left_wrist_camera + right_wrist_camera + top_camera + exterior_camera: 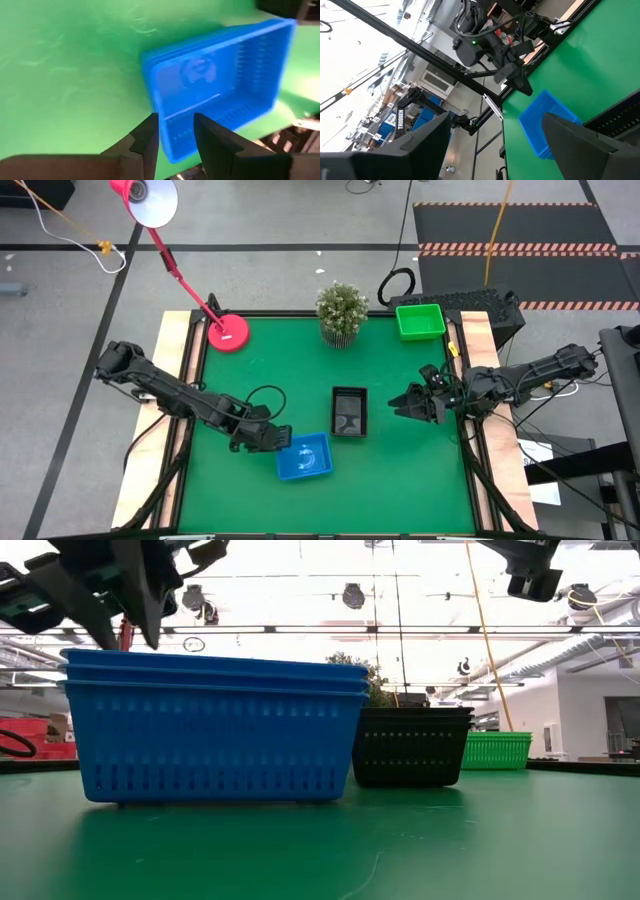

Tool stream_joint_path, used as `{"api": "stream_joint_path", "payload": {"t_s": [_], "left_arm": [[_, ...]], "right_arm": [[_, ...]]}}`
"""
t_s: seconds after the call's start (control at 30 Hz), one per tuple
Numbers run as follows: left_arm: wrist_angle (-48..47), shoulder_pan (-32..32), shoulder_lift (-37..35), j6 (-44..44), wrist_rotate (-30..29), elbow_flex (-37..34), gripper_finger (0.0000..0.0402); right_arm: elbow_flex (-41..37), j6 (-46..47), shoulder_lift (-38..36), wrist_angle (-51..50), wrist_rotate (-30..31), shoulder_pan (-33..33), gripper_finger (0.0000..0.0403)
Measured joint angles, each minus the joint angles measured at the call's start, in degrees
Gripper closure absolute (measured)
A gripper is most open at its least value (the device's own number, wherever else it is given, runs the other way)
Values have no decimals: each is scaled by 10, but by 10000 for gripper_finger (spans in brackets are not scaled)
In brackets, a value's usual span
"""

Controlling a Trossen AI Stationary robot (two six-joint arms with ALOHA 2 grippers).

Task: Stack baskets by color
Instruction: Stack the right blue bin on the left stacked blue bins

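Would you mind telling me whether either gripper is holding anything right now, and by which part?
Nothing is held. The left gripper stands open just above the blue basket stack's rim; the right gripper is open beside the black baskets.

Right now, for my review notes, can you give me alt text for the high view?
Seen from above, the left pincer hovers at the edge of the blue baskets near the green table's front. The black baskets sit mid-table, with the open right pincer beside them. The green baskets sit at the far right corner.
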Motion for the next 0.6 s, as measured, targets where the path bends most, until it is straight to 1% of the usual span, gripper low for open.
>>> {"api": "stream_joint_path", "payload": {"t_s": [0.13, 0.2, 0.33, 0.4, 0.47, 0.53, 0.6], "left_arm": [[-3, 6, -1, 44, -2, 0, 283], [14, 9, -1, 68, -10, 0, 291], [63, 5, -9, 135, -90, 9, 314], [98, -3, -9, 202, -139, 22, 331], [129, -13, -9, 281, -175, 36, 351], [204, -22, -9, 362, -180, 44, 372], [269, -31, -4, 426, -166, 44, 392]], "right_arm": [[0, 0, 0, -1, 0, 0, 99], [0, -3, 0, 0, 0, 0, 99], [0, -35, 0, 7, -1, 0, 104], [0, -55, -3, 11, -2, 0, 114], [0, -79, -7, 17, -2, 0, 128], [0, -108, -11, 18, -2, 0, 147], [0, -142, -15, 20, -2, 0, 169]]}}
